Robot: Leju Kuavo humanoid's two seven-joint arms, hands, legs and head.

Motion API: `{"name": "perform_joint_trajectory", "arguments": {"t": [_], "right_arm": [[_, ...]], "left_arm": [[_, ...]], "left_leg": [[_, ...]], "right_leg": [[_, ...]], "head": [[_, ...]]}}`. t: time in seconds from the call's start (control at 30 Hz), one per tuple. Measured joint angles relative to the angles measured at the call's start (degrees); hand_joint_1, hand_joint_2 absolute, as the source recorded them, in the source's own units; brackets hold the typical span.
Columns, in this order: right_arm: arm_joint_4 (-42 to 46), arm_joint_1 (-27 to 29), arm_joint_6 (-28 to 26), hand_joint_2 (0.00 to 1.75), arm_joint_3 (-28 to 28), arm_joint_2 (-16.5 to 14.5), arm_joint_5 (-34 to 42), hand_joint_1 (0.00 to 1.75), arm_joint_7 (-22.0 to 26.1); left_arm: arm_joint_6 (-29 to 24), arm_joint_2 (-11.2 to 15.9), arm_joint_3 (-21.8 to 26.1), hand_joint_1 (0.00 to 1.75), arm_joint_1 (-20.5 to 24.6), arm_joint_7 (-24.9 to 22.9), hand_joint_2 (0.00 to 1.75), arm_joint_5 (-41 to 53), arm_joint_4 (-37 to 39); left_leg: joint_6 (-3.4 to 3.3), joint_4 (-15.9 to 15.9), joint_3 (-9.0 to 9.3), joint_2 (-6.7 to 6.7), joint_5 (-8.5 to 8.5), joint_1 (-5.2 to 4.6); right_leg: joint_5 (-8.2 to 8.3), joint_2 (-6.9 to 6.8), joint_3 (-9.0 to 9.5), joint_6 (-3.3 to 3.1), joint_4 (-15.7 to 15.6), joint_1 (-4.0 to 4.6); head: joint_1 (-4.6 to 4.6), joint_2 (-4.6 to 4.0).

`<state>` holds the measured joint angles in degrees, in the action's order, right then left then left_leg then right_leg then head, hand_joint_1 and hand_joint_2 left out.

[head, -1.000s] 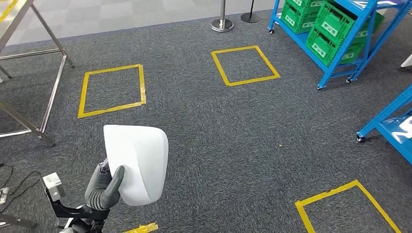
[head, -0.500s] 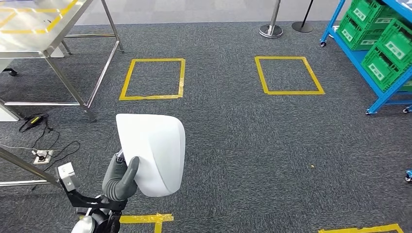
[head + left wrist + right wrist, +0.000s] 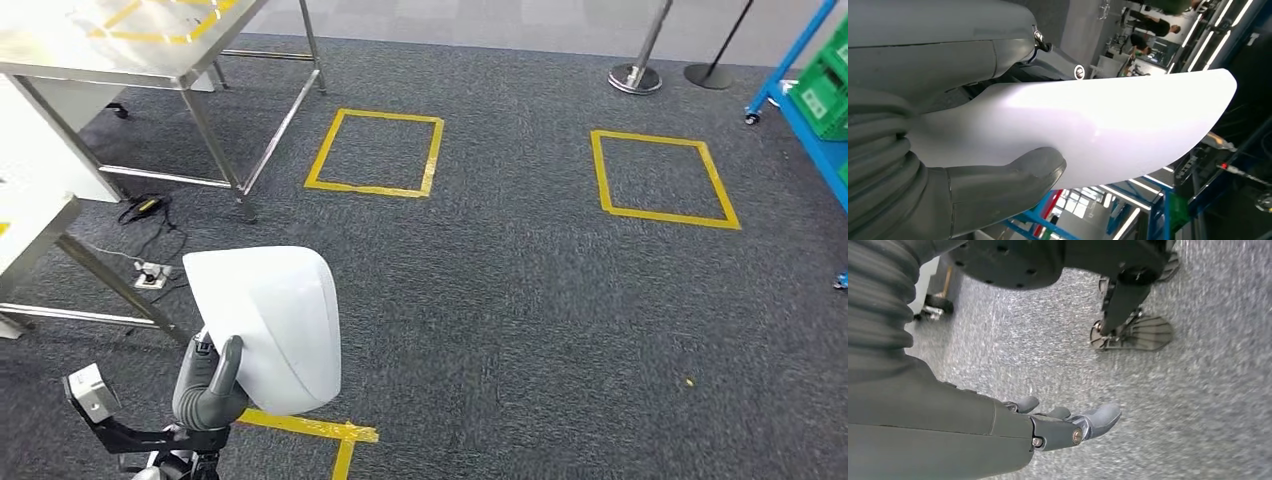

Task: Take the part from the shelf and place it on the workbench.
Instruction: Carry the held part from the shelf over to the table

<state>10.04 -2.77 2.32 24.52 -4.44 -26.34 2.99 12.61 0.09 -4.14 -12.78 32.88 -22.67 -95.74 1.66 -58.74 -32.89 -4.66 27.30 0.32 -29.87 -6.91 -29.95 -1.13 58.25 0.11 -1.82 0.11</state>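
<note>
A white curved shell part (image 3: 270, 325) is held up at the lower left of the head view by my left hand (image 3: 210, 385), whose thumb lies across its lower edge. The left wrist view shows the same part (image 3: 1098, 130) with the grey thumb (image 3: 1008, 185) pressed on its face. The steel workbench (image 3: 110, 45) stands at the upper left, marked with yellow tape on top. My right hand (image 3: 1068, 427) hangs over the carpet with its fingers loosely extended and nothing in it.
A second metal table edge (image 3: 30, 235) and its legs are at the far left, with cables and a power strip (image 3: 150, 272) on the floor beneath. Yellow tape squares (image 3: 375, 152) mark the carpet. A stanchion base (image 3: 635, 78) and the blue shelf (image 3: 815, 120) stand at the right.
The camera has turned left: the blue shelf has slid out to the right edge and the workbench has come further into view. My left hand still holds the white part.
</note>
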Motion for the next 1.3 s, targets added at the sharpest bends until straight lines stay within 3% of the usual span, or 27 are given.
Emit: {"name": "perform_joint_trajectory", "arguments": {"t": [0.07,0.1,0.13,0.2,0.27,0.3,0.33,0.37,0.43,0.5,0.57,0.63,0.7,0.77,0.8,0.83,0.9,0.97,1.0,1.07,1.1,1.17,1.23,1.3], "right_arm": [[0.0,-0.5,0.0,1.75,0.0,0.0,0.0,0.0,0.0],[0.0,-0.6,0.1,1.75,0.0,0.0,-0.1,0.0,-0.1],[0.0,-0.8,0.1,1.75,0.0,0.0,-0.2,0.0,-0.4],[0.0,-0.8,0.0,1.75,0.0,-0.1,-0.4,0.0,-1.9],[0.0,-0.8,-0.3,1.75,0.0,-0.2,-0.1,0.0,-3.6],[0.0,-0.7,-0.4,1.75,0.0,-0.3,0.1,0.0,-4.3],[0.0,-0.7,-0.5,1.75,0.1,-0.3,0.3,0.0,-4.6],[0.0,-0.7,-0.5,1.75,0.1,-0.4,0.4,0.0,-4.8],[0.0,-0.9,-0.4,1.75,0.3,-0.4,0.6,0.0,-4.8],[0.0,-1.2,-0.1,1.75,0.4,-0.4,0.6,0.0,-4.2],[0.0,-1.5,0.1,1.75,0.5,-0.5,0.4,0.0,-3.6],[0.0,-1.7,0.2,1.75,0.5,-0.7,0.2,0.0,-3.4],[0.0,-1.6,0.1,1.75,0.5,-0.8,0.0,0.0,-3.4],[0.0,-1.4,0.3,1.75,0.5,-0.9,-0.3,0.0,-3.4],[0.0,-1.3,0.4,1.75,0.5,-0.9,-0.5,0.0,-3.4],[0.0,-1.3,0.5,1.75,0.5,-1.0,-0.7,0.0,-3.6],[0.0,-1.2,0.7,1.75,0.5,-1.1,-0.9,0.0,-4.2],[0.0,-1.1,0.5,1.75,0.6,-1.2,-0.7,0.0,-4.8],[0.0,-1.0,0.4,1.75,0.6,-1.2,-0.6,0.0,-5.1],[0.0,-0.9,0.3,1.75,0.7,-1.2,-0.6,0.0,-5.4],[0.0,-0.9,0.3,1.75,0.7,-1.2,-0.6,0.0,-5.5],[0.0,-0.9,0.5,1.75,0.7,-1.4,-0.5,0.0,-5.6],[0.0,-0.7,0.8,1.75,0.7,-1.5,-0.5,0.0,-5.6],[0.0,-0.4,1.1,1.75,0.8,-1.6,-0.4,0.0,-5.6]], "left_arm": [[0.0,0.0,0.2,1.75,-0.4,0.1,1.75,0.0,-0.3],[0.0,0.0,0.4,1.75,-0.5,0.2,1.75,0.2,-0.4],[0.0,0.0,0.5,1.75,-0.4,0.3,1.75,0.3,-0.4],[0.3,-0.3,0.7,1.75,0.2,0.5,1.75,0.7,-0.4],[0.9,-0.6,0.8,1.75,1.1,0.3,1.75,0.9,0.0],[1.3,-0.7,1.0,1.75,1.6,0.3,1.75,1.1,0.2],[1.5,-0.9,1.3,1.75,2.1,0.2,1.75,1.4,0.3],[1.6,-1.0,1.7,1.75,2.5,0.3,1.75,1.7,0.4],[1.9,-1.4,2.9,1.75,3.2,0.4,1.75,2.3,0.3],[2.7,-1.7,4.4,1.75,3.4,0.0,1.75,2.5,0.3],[3.7,-1.9,5.7,1.75,3.5,-0.3,1.75,3.3,0.4],[4.2,-2.0,6.7,1.75,3.6,-0.3,1.75,4.1,0.6],[4.3,-2.1,7.4,1.75,4.1,-0.2,1.75,4.5,0.9],[4.3,-2.1,7.9,1.75,4.4,-0.1,1.75,5.0,1.3],[4.2,-2.1,8.2,1.75,4.4,0.2,1.75,5.5,1.5],[4.0,-2.0,8.5,1.75,4.5,0.5,1.75,6.2,1.5],[3.1,-1.6,9.5,1.75,4.9,1.1,1.75,7.6,1.3],[2.0,-1.0,10.7,1.75,5.9,1.4,1.75,8.6,0.6],[1.4,-0.7,11.4,1.75,6.4,1.5,1.75,8.9,0.3],[0.4,0.0,13.0,1.75,7.0,1.5,1.75,9.4,-0.5],[-0.1,0.3,13.9,1.75,7.2,1.6,1.75,9.7,-1.2],[-0.7,0.9,15.6,1.75,7.5,1.5,1.75,9.7,-2.7],[-0.2,1.5,17.2,1.75,7.9,0.8,1.75,8.8,-4.0],[0.7,2.1,18.4,1.75,8.1,0.0,1.75,7.7,-4.8]], "left_leg": [[-0.76,0.2,-0.13,1.58,-0.23,0.01],[-1.14,0.4,-0.1,2.32,-0.39,0.1],[-1.54,0.5,-0.09,3.08,-0.6,0.22],[-2.04,0.7,-0.15,4.6,-0.9,0.34],[-2.22,0.5,-0.41,6.41,-1.01,0.24],[-2.24,0.4,-0.48,7.38,-1.03,0.17],[-2.24,0.3,-0.51,8.33,-1.04,0.13],[-2.22,0.2,-0.51,9.2,-1.04,0.11],[-1.95,0.1,-0.61,10.59,-1.11,0.16],[-1.29,0.2,-0.89,11.66,-1.3,0.27],[-0.49,0.5,-1.24,12.65,-1.6,0.3],[-0.04,-0.5,-2.07,10.5,-0.81,0.1],[0.27,-5.9,-4.61,6.63,2.4,0.01],[0.78,-13.2,-7.9,5.28,5.64,0.27],[1.03,-15.1,-8.61,5.1,5.98,0.45],[1.28,-14.5,-8.1,4.86,5.15,0.63],[1.75,-7.4,-4.21,3.17,1.87,0.96],[1.43,-1.3,-0.89,1.45,-0.07,0.89],[0.99,-0.3,-0.38,1.21,-0.17,0.76],[-0.04,-0.5,-0.58,2.53,-0.25,0.6],[-0.37,-0.5,-0.64,3.14,-0.33,0.66],[-1.0,-0.3,-0.69,4.31,-0.56,0.9],[-1.44,-0.3,-0.89,5.53,-0.76,0.92],[-1.66,-0.4,-1.06,7.07,-0.88,0.72]], "right_leg": [[-0.28,-1.03,0.49,0.7,-0.1,-0.16],[-0.78,-0.39,0.51,1.07,0.4,-0.31],[-1.83,1.11,0.03,1.4,1.8,-0.48],[-5.3,5.05,-2.93,1.75,8.2,-0.69],[-7.7,6.57,-6.84,1.72,15.4,-0.66],[-7.27,6.76,-7.78,1.58,16.5,-0.6],[-5.68,6.97,-7.59,1.33,15.3,-0.54],[-3.29,7.49,-6.36,1.03,11.9,-0.48],[0.56,10.14,-3.22,0.45,3.9,-0.33],[1.66,11.58,-1.89,0.22,0.3,-0.08],[1.94,10.32,-1.8,-0.07,-0.1,-0.04],[2.45,8.82,-1.49,-0.78,-1.0,-0.28],[2.71,7.1,-1.31,-1.34,-1.6,-0.35],[2.6,5.29,-1.36,-1.47,-1.5,-0.32],[2.51,4.41,-1.37,-1.43,-1.4,-0.36],[2.37,3.59,-1.36,-1.29,-1.3,-0.45],[1.86,2.1,-1.35,-0.77,-0.6,-0.66],[1.19,0.9,-1.37,0.02,0.2,-0.55],[0.98,0.41,-1.34,0.37,0.5,-0.44],[0.85,-0.58,-1.12,0.94,0.5,-0.42],[0.6,-0.43,-0.98,1.24,0.7,-0.56],[-1.44,2.18,-1.99,1.79,3.5,-0.85],[-5.05,5.51,-5.46,1.97,10.7,-0.97],[-6.76,6.47,-8.85,1.75,17.0,-0.85]], "head": [[0.06,0.0],[0.12,0.01],[0.21,0.01],[0.39,0.01],[0.43,0.0],[0.43,0.0],[0.44,0.01],[0.44,0.01],[0.43,0.01],[0.44,0.0],[0.47,0.0],[0.31,0.0],[0.07,0.0],[-0.02,0.0],[-0.02,0.01],[-0.02,0.01],[-0.03,0.01],[-0.03,0.01],[-0.02,0.01],[0.0,0.02],[0.02,0.02],[0.11,0.02],[0.23,0.01],[0.26,0.01]]}}
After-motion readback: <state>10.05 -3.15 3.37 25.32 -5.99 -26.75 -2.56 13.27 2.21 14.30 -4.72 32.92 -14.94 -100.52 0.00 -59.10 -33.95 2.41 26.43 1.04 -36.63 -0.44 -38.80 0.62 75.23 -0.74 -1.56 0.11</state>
